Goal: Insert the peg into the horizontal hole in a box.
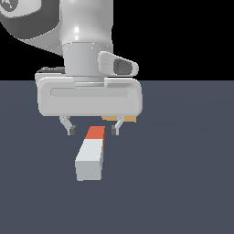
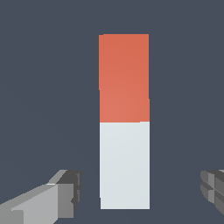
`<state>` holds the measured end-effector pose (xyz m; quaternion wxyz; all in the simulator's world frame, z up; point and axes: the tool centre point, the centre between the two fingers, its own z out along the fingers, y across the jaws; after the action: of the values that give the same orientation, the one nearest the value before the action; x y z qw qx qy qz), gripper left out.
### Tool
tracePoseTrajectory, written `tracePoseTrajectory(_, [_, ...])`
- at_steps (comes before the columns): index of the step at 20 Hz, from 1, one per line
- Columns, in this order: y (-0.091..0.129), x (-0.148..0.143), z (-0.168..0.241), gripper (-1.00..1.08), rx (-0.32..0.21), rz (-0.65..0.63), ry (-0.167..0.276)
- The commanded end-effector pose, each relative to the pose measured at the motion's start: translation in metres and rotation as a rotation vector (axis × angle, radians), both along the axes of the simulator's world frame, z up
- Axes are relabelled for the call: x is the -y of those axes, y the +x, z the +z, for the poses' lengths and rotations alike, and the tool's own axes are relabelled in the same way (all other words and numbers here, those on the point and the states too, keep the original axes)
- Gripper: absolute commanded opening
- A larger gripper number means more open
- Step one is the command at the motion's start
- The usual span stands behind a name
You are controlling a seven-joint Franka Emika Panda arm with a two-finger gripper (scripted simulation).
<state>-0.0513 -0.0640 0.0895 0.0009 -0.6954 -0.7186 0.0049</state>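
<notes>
Two fingers of hand (image 1: 93,130) spread, straddling peg (image 1: 91,155).

a flat, dark slate-blue floor (image 1: 183,183) fills the lower part of the exterior view, plain and unmarked, running back to a straight horizon. above that line the background (image 1: 183,36) is solid black. in the wrist view the same dark blue floor (image 2: 43,87) takes up the whole field, evenly lit.
</notes>
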Motion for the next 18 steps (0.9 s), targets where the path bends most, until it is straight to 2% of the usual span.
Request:
tracePoseTrajectory(1, [-0.004,0.007,-0.007,1.00,0.005,0.004,0.002])
tracePoseTrajectory(11, [-0.008,0.013,-0.017,1.00,0.007,0.006,0.004])
tracePoseTrajectory(18, [-0.009,0.014,-0.044,1.00,0.007,0.006,0.005])
